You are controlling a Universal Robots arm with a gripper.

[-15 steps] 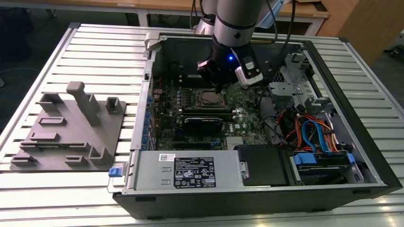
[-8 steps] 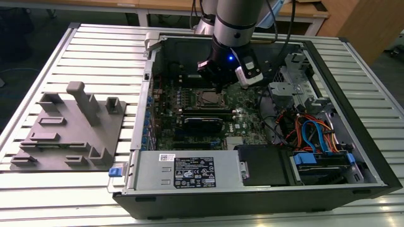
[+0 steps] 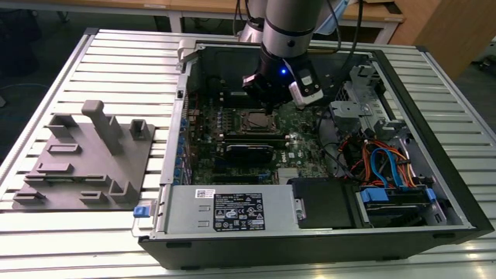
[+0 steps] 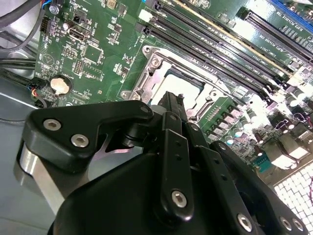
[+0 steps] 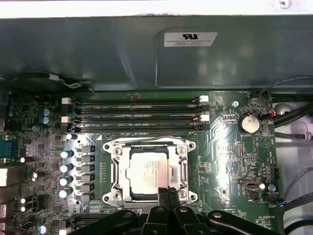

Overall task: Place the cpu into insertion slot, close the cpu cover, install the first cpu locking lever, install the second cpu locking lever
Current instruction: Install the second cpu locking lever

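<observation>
The open computer case [image 3: 310,145] is viewed from above and afar; the insertion slot [image 5: 149,169] is shared closely by both wrist views.

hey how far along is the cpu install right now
Done: the cpu sits in the insertion slot, and the cpu cover lies closed over it. In hand: the gripper is down at the socket's edge, holding nothing visible. Left: whether either locking lever is latched cannot be told.

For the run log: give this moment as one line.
gripper: at socket edge, over the cpu cover | cpu: seated in insertion slot | cover: down over the cpu
</observation>
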